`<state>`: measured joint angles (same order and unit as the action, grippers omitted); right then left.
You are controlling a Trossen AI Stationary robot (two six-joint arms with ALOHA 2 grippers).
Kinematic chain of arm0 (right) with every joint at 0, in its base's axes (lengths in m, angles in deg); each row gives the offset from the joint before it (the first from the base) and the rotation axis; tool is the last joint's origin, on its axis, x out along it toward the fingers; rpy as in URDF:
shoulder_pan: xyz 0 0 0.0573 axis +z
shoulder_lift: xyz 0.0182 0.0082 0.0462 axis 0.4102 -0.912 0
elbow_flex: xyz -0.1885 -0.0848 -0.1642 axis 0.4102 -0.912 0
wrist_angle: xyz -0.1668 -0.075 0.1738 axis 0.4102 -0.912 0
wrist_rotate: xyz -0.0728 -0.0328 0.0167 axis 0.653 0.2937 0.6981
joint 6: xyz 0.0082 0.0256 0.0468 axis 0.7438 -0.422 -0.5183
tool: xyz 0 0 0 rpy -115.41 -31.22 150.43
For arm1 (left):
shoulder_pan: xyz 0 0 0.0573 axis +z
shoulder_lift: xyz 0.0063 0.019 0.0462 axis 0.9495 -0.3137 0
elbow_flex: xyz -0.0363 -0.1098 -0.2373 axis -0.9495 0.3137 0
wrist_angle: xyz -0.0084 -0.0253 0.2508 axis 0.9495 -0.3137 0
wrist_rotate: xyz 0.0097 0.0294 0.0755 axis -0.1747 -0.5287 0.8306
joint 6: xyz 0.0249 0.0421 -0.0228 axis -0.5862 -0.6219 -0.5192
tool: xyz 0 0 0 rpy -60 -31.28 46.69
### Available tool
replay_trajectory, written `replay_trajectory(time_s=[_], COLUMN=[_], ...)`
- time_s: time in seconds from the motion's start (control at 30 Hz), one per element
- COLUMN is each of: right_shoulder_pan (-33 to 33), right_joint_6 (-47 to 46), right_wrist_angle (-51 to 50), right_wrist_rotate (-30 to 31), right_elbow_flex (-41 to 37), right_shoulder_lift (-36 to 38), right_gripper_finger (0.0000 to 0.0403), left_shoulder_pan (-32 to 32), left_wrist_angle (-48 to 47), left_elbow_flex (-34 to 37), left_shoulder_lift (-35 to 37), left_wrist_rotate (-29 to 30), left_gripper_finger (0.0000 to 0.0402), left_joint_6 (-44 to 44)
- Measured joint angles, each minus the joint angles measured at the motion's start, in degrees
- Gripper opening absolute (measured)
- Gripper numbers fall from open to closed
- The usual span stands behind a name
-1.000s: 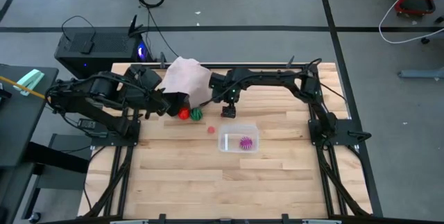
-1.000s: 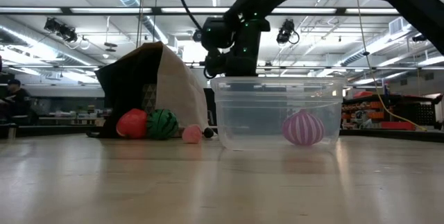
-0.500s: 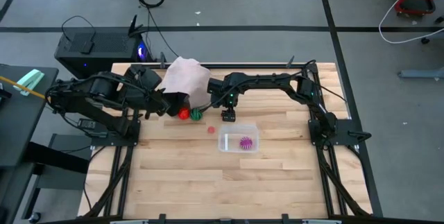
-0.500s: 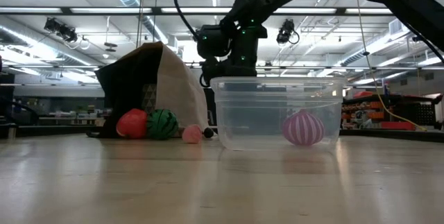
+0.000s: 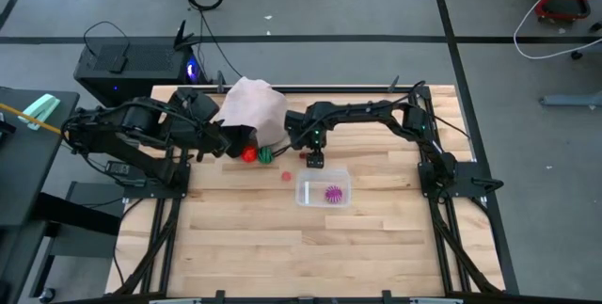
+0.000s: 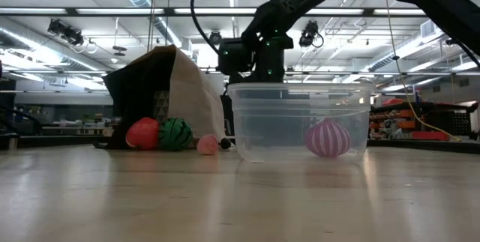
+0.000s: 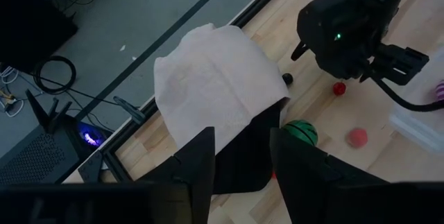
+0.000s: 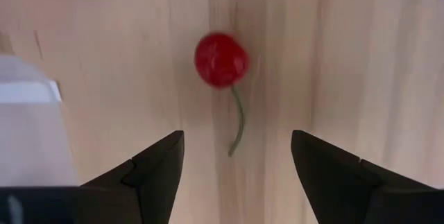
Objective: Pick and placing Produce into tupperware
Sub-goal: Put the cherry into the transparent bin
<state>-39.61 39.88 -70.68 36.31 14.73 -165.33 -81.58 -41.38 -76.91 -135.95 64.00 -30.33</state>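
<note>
Right wrist view: right gripper open over cherry, tupperware alongside. Left gripper part open, empty, above bag.

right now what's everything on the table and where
tub: 1, clear, table middle
spiky ball: 1, magenta, inside tub
bag: 1, pale, lying at the back
tomato: 1, red, at bag mouth
melon: 1, green, beside tomato
pink ball: 1, between melon and tub
cherry: 1, red, green stem, ahead of the right gripper
left gripper: part open, empty, above bag
right gripper: open above cherry
</note>
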Motion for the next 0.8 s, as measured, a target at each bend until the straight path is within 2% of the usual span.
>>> replay_trajectory(time_s=[0.2, 0.8], right_shoulder_pan=[0.0, 0.0], right_joint_6=[-0.3, -2.8], right_wrist_angle=[0.6, 3.8], right_wrist_rotate=[0.4, 0.2], right_elbow_flex=[-1.2, -1.4], right_shoulder_lift=[0.0, 0.0], right_gripper_finger=[0.0257, 0.0137], left_shoulder_pan=[0.0, 0.0], left_wrist_angle=[0.0, 0.0], left_elbow_flex=[0.0, 0.0], left_shoulder_lift=[0.0, 0.0], left_wrist_rotate=[0.0, 0.0], left_gripper_finger=[0.0140, 0.0138], left_joint_6=[0.0, 1.1])
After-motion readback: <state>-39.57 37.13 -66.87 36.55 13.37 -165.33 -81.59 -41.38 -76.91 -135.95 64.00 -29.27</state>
